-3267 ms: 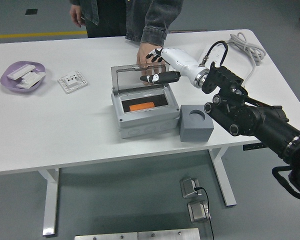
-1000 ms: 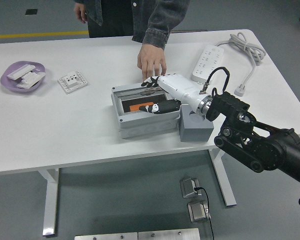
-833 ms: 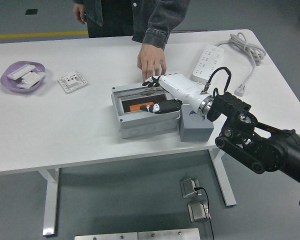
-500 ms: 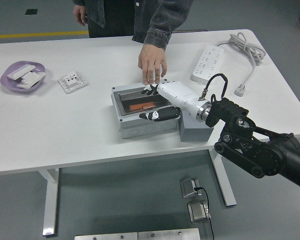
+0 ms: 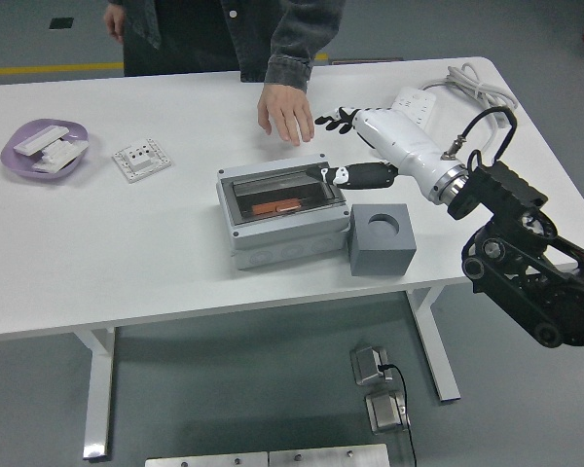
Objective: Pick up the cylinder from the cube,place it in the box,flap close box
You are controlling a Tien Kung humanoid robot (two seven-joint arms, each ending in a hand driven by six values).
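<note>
Right white-shelled hand (image 5: 355, 148), fingers spread and empty, hovers beside the grey plastic box (image 5: 282, 214); its clear hinged flap (image 5: 277, 187) looks light, stiff, best pressed at the edge.

Box lid (image 5: 280, 188): closed flat over the grey box (image 5: 284, 233) now; a few seconds ago it stood upright at the back edge, then came down under the robot's fingers. The orange piece (image 5: 275, 206) shows through the clear window instead of lying in the open.
Right hand (image 5: 355, 148): pulled up and back off the box, now beyond its far right corner with fingers spread, one dark fingertip near the lid's corner; half a second ago it pressed on the lid.
Person's hand (image 5: 285, 112): moved away from the box's back edge, now further back on the table (image 5: 127, 233).
Cube (image 5: 382, 238): uncovered again, its round hole visible.
</note>
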